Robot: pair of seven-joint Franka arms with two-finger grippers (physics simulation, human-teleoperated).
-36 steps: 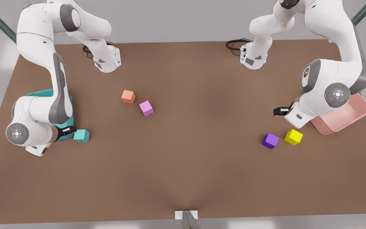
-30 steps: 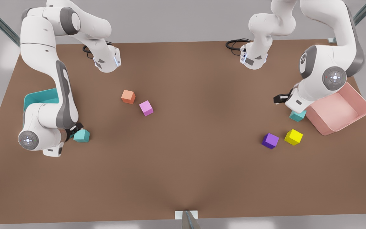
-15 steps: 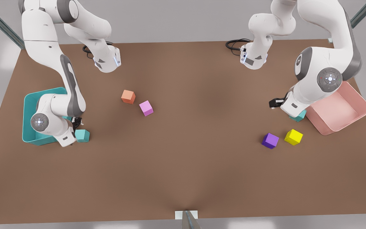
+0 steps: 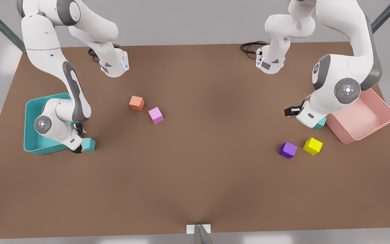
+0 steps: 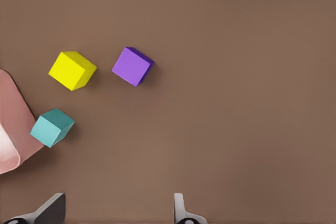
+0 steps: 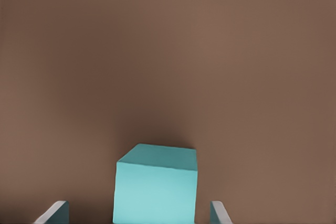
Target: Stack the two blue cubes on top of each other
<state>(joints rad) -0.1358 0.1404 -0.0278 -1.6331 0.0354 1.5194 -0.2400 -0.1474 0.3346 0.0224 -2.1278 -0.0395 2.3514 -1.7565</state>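
On the brown table [image 4: 195,176], front view's left: one teal cube [image 4: 89,144] sits just beside the teal bin [image 4: 29,112]. Right gripper [image 6: 139,214] is down at this cube; in the right wrist view its fingertips [image 6: 55,212] stand spread on either side of the cube [image 6: 156,184], with gaps on both sides, not clamped.

Front view's right: second teal cube [image 4: 320,124] rests on the table next to the pink bin [image 4: 384,112], partly covered by the arm above it. Left wrist view shows this cube [image 5: 51,127] close to the pink bin's edge [image 5: 13,129]. Left gripper [image 5: 118,211] hovers above bare table, fingers [image 5: 181,211] wide apart, cube off to one side of them, not between.

Yellow cube [image 4: 312,146] and purple cube [image 4: 288,149] lie near the second teal cube. Orange cube [image 4: 136,103] and pink cube [image 4: 155,115] sit mid-table, close together.
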